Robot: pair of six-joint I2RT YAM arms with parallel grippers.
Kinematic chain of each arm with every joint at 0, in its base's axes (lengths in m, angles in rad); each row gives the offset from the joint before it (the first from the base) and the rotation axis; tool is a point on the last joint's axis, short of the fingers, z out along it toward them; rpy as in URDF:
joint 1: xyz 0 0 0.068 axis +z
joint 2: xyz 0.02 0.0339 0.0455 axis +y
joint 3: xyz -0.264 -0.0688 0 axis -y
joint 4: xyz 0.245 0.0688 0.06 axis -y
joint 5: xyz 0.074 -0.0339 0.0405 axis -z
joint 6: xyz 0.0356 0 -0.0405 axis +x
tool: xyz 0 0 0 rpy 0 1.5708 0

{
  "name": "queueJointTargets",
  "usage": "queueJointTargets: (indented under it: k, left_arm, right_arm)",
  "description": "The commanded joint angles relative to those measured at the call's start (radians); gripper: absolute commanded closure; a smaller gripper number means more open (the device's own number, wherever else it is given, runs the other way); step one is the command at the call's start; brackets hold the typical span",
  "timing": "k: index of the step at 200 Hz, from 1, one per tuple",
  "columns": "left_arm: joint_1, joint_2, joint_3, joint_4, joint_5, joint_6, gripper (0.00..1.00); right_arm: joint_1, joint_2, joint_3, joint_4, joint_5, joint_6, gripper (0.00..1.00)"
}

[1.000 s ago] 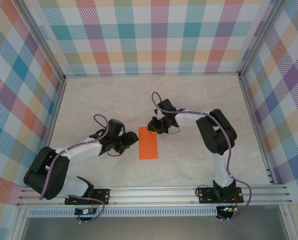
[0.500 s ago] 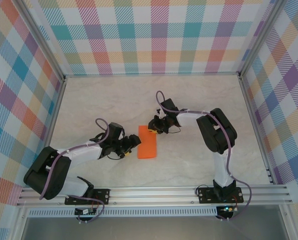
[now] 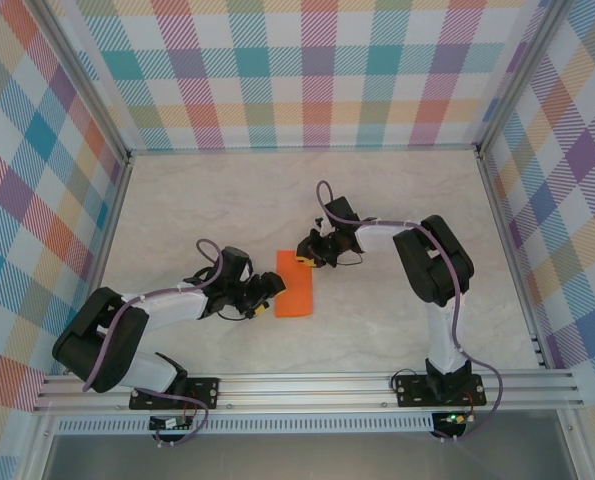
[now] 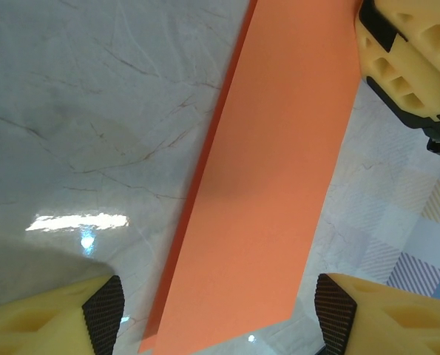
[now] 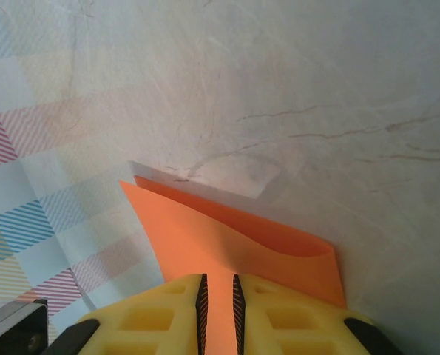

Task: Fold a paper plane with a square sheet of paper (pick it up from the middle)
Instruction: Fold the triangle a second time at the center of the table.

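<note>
The square sheet of paper, bright orange, lies on the table folded in half into a narrow strip. Its two layers gape at one corner. My right gripper sits on the strip's far end. Its jaws stand nearly together with a thin slit, and orange paper runs under them. My left gripper is open at the strip's left side. In the left wrist view its gripper straddles the near end of the paper without touching it. The paper plane is out of view.
The pale marble tabletop is boxed in by checked walls and aluminium rails. A yellow finger of the right gripper shows at the far end of the strip in the left wrist view. Open table lies behind and to both sides.
My left gripper has slid right and a little nearer, up to the strip's left edge. The right gripper has hardly moved and stays on the far end.
</note>
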Motion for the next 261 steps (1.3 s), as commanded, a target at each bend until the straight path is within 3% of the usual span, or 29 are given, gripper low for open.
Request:
queueJointTargets:
  k: [1, 39, 112, 228, 261]
  left_arm:
    - [-0.025, 0.046, -0.008, 0.050, 0.053, -0.010, 0.31]
    - [-0.032, 0.023, -0.008, 0.008, 0.058, 0.004, 0.38]
    - [-0.037, -0.055, -0.013, -0.102, 0.017, 0.019, 0.42]
    - [-0.068, 0.003, 0.010, -0.051, 0.054, 0.019, 0.39]
    - [-0.071, 0.008, 0.008, -0.022, 0.060, 0.012, 0.48]
  right_arm:
    - [-0.013, 0.063, -0.031, -0.050, 0.057, 0.009, 0.80]
    - [-0.014, 0.071, -0.031, -0.050, 0.056, 0.013, 0.80]
    - [-0.014, 0.075, -0.029, -0.050, 0.061, 0.013, 0.80]
    - [-0.015, 0.085, -0.030, -0.053, 0.059, 0.006, 0.80]
    - [-0.015, 0.087, -0.029, -0.053, 0.059, 0.006, 0.80]
